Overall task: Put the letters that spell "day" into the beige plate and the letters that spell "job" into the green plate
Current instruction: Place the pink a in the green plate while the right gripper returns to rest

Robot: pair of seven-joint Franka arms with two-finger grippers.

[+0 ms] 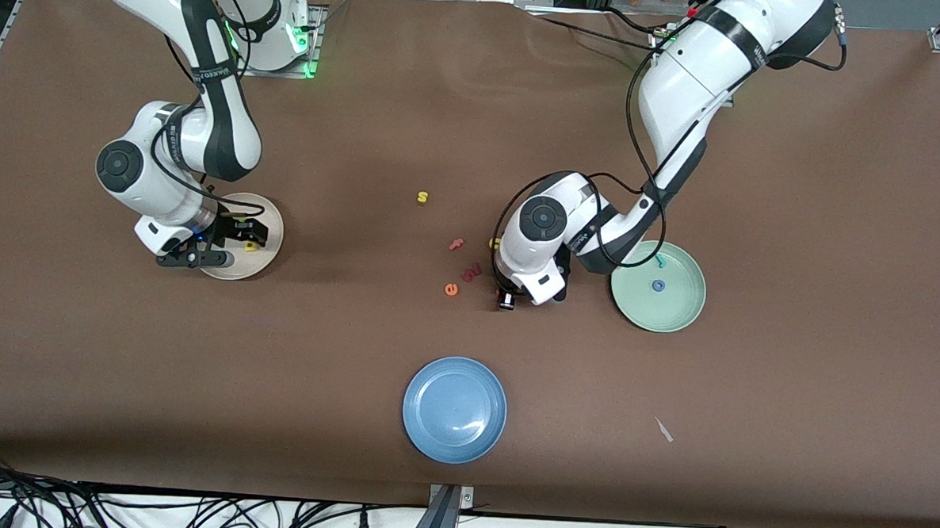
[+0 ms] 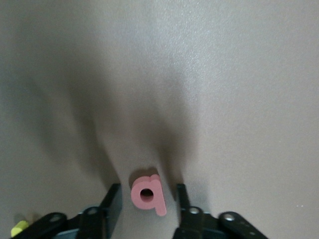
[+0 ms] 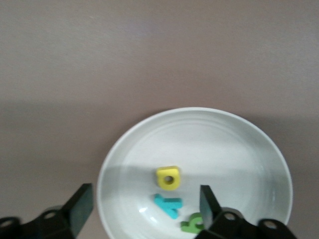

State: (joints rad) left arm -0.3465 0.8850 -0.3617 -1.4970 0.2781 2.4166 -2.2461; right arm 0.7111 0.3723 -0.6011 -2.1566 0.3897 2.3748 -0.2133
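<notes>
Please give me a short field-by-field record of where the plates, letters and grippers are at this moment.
beige plate: holds yellow d, teal y, green a
green plate: holds teal j, blue o
salmon-pink b: on the table, between the left gripper's fingers, not yet gripped
left gripper: low over the table, open around the b
right gripper: open, over the beige plate
blue plate: nearest the front camera
</notes>
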